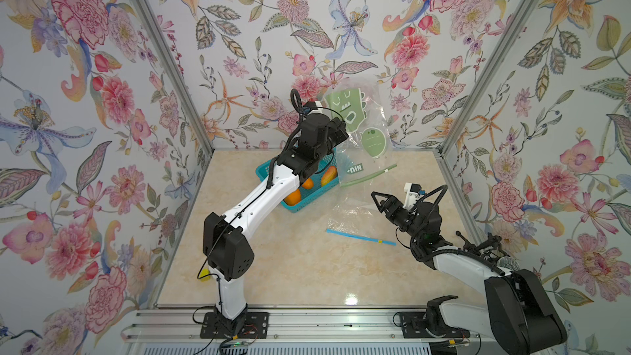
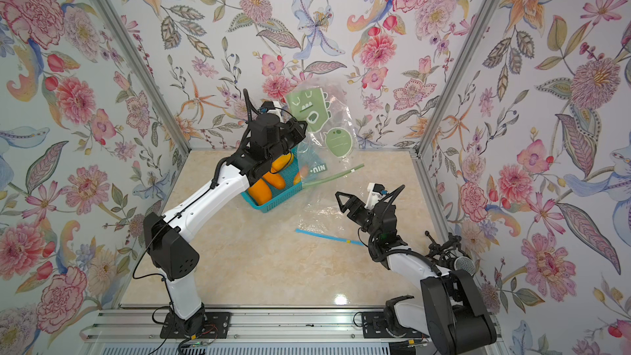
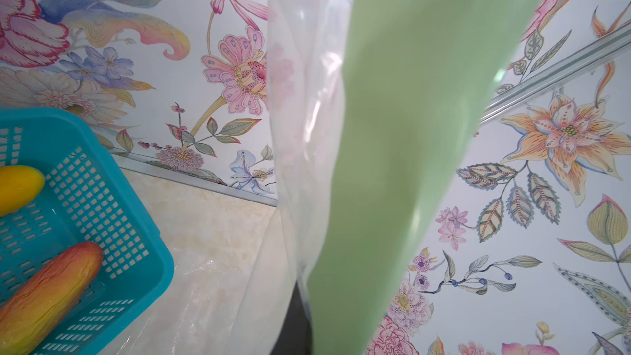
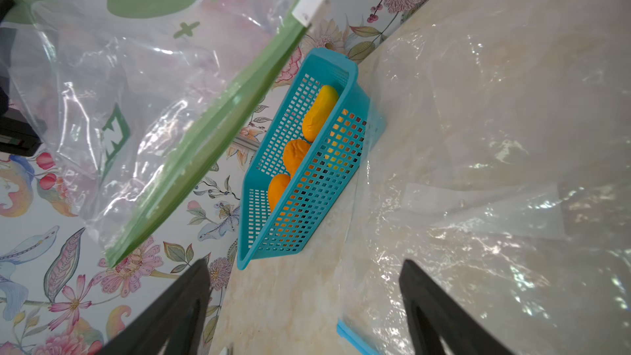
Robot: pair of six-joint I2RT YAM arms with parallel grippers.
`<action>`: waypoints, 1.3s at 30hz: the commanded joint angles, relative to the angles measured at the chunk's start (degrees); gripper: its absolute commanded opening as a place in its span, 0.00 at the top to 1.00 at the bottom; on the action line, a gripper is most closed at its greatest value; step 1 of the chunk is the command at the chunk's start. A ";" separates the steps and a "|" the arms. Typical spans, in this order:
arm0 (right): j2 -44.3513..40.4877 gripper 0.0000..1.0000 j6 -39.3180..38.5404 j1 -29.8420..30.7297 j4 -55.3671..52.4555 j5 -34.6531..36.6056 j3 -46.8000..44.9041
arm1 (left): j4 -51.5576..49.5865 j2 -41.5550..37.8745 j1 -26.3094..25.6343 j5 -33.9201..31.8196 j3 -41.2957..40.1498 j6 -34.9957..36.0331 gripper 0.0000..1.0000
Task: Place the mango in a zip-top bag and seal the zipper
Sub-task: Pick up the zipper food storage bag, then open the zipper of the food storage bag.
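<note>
1. Left gripper (image 1: pixel 341 133) is clamped shut on one edge of the green-printed zip-top bag (image 1: pixel 363 121), holding it up off the table (image 1: pixel 273 268) near the back wall (its fingers are hidden in the left wrist view, where the bag's film fills the middle).
2. Several mangoes (image 1: pixel 328 175) lie in the teal basket (image 1: pixel 300 207), directly below that gripper and just beside the hanging bag's green zipper (image 1: pixel 370 175).
3. Right gripper (image 4: pixel 304 262) has its jaws spread with nothing between them, hovering over a second clear bag (image 1: pixel 351 216) lying flat; the basket sits apart from it, beyond that bag.
</note>
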 commanded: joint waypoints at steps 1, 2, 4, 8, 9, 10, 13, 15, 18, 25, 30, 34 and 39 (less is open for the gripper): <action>3.75 0.15 3.88 1.27 13.41 0.65 1.91 | 4.16 -2.69 0.50 1.25 -1.04 -3.55 1.00; 5.02 0.15 3.90 1.66 14.95 0.79 2.72 | 4.67 -2.63 0.46 1.79 -1.06 -3.88 1.00; 7.19 0.15 4.17 2.00 16.17 1.84 4.15 | 5.17 -2.61 0.50 2.79 -1.05 -4.51 1.00; 12.04 0.16 5.69 2.11 21.34 2.00 6.65 | 5.66 -2.68 0.48 3.76 -1.48 -5.19 1.00; 12.84 0.16 6.15 2.03 22.76 1.99 7.17 | 5.80 -2.79 0.40 3.80 -1.79 -5.42 1.00; 13.42 0.16 6.49 2.02 23.58 1.94 7.65 | 6.14 -2.88 0.48 3.88 -2.02 -5.43 1.00; 14.46 0.16 7.22 2.13 24.92 1.69 8.61 | 6.30 -3.03 0.49 3.87 -2.45 -5.58 1.00; 14.36 0.16 7.27 2.20 25.26 1.47 8.48 | 6.50 -3.15 0.44 3.88 -2.72 -5.60 1.00; 13.86 0.15 7.18 2.19 24.98 1.99 7.84 | 7.24 -3.17 0.41 4.31 -3.14 -5.93 1.00; 14.93 0.14 8.05 2.50 25.66 1.22 8.31 | 7.82 -3.44 0.50 4.24 -3.79 -5.71 1.00; 12.50 0.14 8.15 2.58 25.38 1.94 4.49 | 8.53 -3.17 0.50 4.32 -2.67 -5.17 1.00; 9.94 0.14 7.50 2.54 24.16 3.47 1.39 | 8.48 -2.67 0.50 4.84 -1.42 -4.73 1.00; 8.95 0.14 6.96 2.59 23.45 3.11 1.88 | 8.62 -2.55 0.45 5.18 -1.11 -4.55 1.00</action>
